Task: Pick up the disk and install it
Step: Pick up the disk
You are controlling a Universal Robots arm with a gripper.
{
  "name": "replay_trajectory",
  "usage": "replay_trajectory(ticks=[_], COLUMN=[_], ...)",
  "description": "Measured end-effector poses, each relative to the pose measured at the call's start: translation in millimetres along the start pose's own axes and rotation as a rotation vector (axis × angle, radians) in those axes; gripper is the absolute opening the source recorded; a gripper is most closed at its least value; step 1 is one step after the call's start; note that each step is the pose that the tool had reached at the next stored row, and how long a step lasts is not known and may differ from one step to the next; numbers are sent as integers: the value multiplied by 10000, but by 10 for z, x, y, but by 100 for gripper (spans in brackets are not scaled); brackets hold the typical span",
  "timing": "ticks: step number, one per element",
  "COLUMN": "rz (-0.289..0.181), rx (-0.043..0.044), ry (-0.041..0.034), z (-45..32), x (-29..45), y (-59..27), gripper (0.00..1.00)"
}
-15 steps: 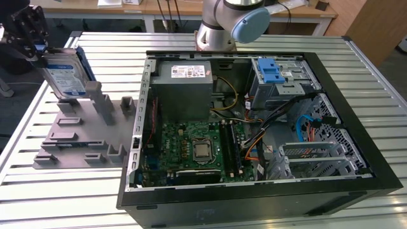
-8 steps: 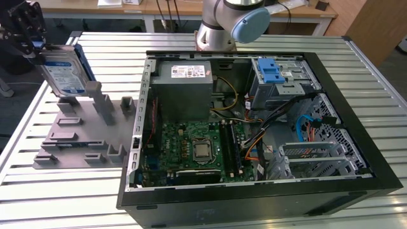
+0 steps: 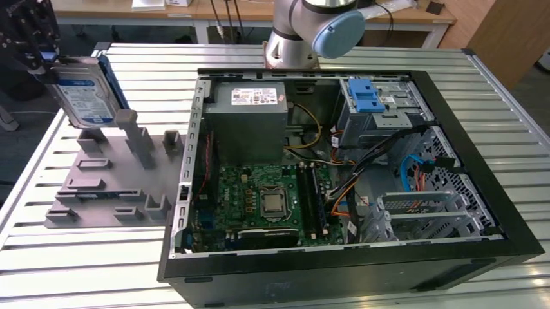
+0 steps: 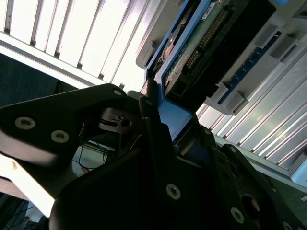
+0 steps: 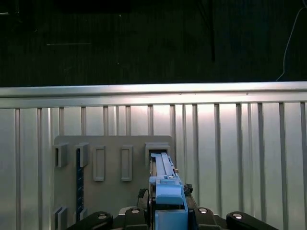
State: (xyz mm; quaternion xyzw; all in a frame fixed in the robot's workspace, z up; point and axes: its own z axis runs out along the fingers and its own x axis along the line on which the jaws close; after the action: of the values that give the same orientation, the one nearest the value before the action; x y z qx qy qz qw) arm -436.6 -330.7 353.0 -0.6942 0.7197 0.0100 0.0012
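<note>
Clenched on the upper end of the disk, the end effector hangs it upright below itself (edgewise, likely to clear the slots), its lower end near the posts of the grey rack on the bench.

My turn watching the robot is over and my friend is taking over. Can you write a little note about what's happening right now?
Claw: shut on the disk, gripping its top end.
Disk: upright, slightly tilted, over the grey holder at the exterior view's left. I cannot tell whether its lower end sits in a slot.
Computer case: open, lying beside the holder on the slatted table.
Done: the disk is grasped.
Left: the disk is not in the case yet.
</note>
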Motion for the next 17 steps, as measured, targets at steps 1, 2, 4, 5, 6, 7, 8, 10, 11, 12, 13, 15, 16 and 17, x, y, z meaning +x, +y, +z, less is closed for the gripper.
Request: replay_trajectory(ticks=[1,2,4,5,6,7,8,10,11,12,13,15,16,17], rz=[0,0,0,0,0,0,0,0,0,0,0,0,0,0], rx=[1,3,5,5,5,6,6,5,6,6,7,7,5,6], ry=[-1,-2,-5,-7,-7,-7,-7,-8,-8,-9,-10,-10,-9,-9], z=[-10,-20,-44,-57,-71,-84,-97,-130,-144,-159,-172,-196,-208,-220], x=[0,0,-1,-1,-1,-1,-1,-2,-2,-2,-3,-3,-3,-3], y=[0,0,1,1,1,1,1,2,2,2,2,3,3,3], gripper=[37,37,37,37,37,37,37,37,37,37,37,37,37,37])
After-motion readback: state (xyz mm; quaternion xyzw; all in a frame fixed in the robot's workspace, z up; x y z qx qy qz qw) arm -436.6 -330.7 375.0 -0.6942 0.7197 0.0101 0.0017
